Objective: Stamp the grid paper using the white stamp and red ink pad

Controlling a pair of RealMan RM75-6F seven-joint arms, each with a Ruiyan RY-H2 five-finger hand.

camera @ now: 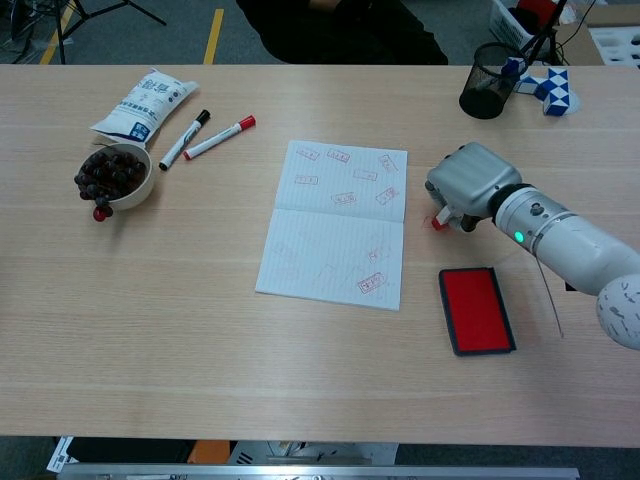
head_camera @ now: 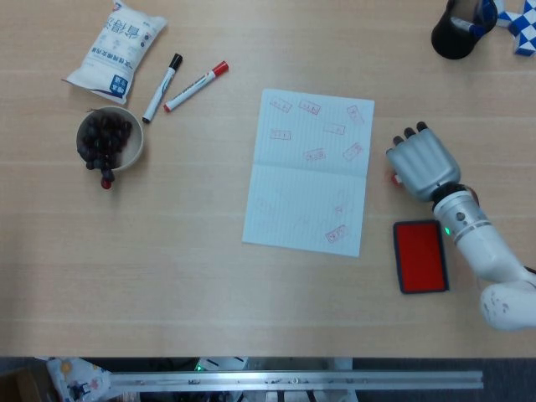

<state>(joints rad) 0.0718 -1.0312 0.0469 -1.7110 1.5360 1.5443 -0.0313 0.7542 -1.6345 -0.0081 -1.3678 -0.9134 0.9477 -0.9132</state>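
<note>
- Head view: one grid paper point(head_camera: 308, 172) lies flat on the table point(head_camera: 209, 285), its long axis running away from the robot, tilted slightly; red stamp marks are scattered over it.
- One red ink pad point(head_camera: 420, 256), lid off, sits to the paper's lower right, long axis parallel to the paper's.
- The right hand point(head_camera: 423, 162) rests palm down just right of the paper, above the pad, fingers curled; something small and red shows at its edge, too hidden to name. Whether it grips the stamp cannot be told.
- Two markers lie left of the paper: a black-capped marker point(head_camera: 162, 88) and a red-capped marker point(head_camera: 195, 86).
- One bowl point(head_camera: 110, 138) holds dark berries; one white packet point(head_camera: 115, 50) lies beyond it.
- Chest view: one black mesh cup point(camera: 487, 81) stands far right of the paper point(camera: 335, 224), beside a blue-and-white toy point(camera: 548, 88).
- The hand point(camera: 468, 183) hides a small red-tipped piece point(camera: 438, 222).
</note>
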